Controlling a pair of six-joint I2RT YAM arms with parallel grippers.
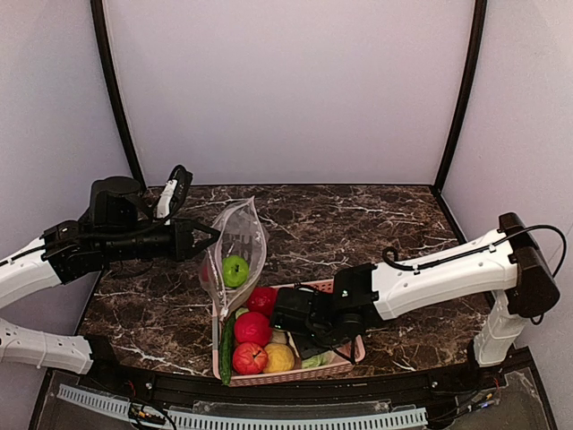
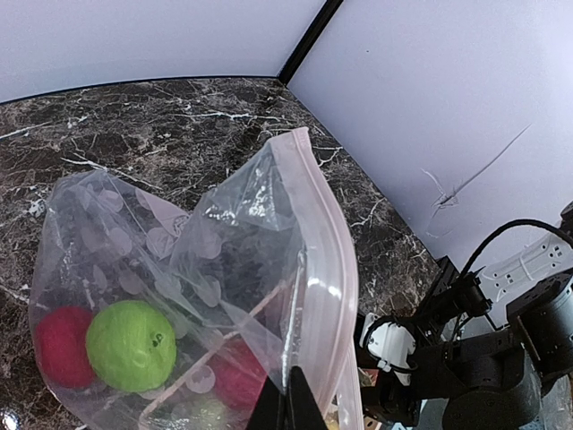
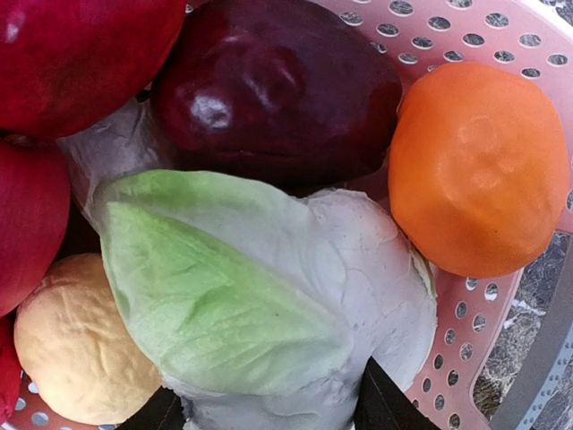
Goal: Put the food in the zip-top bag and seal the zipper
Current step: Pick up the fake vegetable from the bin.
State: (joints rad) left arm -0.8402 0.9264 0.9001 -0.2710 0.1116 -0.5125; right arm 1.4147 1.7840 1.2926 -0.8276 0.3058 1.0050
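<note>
The clear zip-top bag (image 1: pixel 242 235) hangs open above the table, its pinkish zipper (image 2: pixel 327 255) curving along the mouth. My left gripper (image 2: pixel 286 401) is shut on the mouth edge. Inside the bag lie a green ball (image 2: pixel 132 345) and a red ball (image 2: pixel 61 346). My right gripper (image 3: pixel 269 410) is down in the pink basket (image 3: pixel 466 358), with a black finger (image 3: pixel 380 405) pressed against each side of the pale leafy cabbage (image 3: pixel 260 296). Around the cabbage lie an orange ball (image 3: pixel 479 170), a dark red fruit (image 3: pixel 277 90) and a yellow ball (image 3: pixel 72 345).
The basket (image 1: pixel 347 362) stands at the near edge of the marble table, right of the bag. It holds red balls (image 1: pixel 252 328), a yellow ball (image 1: pixel 279 357) and a green cucumber (image 1: pixel 226 349) along its left side. Grey walls enclose the table.
</note>
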